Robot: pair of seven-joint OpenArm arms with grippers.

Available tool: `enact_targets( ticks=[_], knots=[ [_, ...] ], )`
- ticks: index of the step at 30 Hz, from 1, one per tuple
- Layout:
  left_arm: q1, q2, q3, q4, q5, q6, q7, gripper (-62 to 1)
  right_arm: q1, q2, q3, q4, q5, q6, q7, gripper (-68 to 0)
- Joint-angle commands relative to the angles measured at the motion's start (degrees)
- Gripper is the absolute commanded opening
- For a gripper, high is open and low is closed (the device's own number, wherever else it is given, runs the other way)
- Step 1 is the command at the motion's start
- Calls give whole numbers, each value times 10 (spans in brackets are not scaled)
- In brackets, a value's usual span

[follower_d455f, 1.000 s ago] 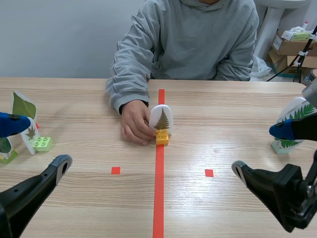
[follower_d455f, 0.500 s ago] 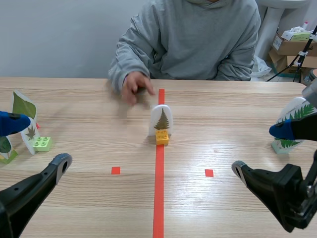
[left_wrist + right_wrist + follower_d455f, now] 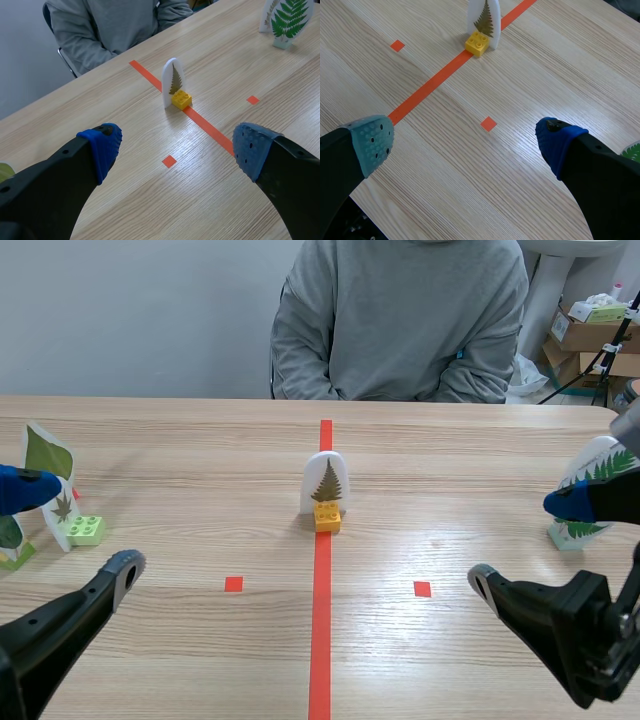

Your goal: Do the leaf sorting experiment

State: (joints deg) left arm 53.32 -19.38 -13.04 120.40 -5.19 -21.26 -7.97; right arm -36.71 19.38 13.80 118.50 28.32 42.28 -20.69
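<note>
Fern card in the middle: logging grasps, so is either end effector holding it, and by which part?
Nothing is held: left end effector and right end effector are open, and the fern card stands untouched on its brick.

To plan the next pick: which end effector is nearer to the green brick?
Left. The left end effector is close by the green brick; the right end effector is far across the tape line.
</note>
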Motion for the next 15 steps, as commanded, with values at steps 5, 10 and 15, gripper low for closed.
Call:
enact_targets(
  ticks=[5, 10, 15],
  knots=[
    [-2, 2, 1, 0, -6, 1, -10, -127, 5, 0, 4, 0, 2, 4, 4, -97],
    [-2, 2, 1, 0, -6, 1, -10, -127, 5, 0, 4, 0, 0, 4, 4, -97],
    [-2, 2, 1, 0, -6, 1, -10, -127, 5, 0, 4, 0, 0, 4, 4, -97]
  ],
)
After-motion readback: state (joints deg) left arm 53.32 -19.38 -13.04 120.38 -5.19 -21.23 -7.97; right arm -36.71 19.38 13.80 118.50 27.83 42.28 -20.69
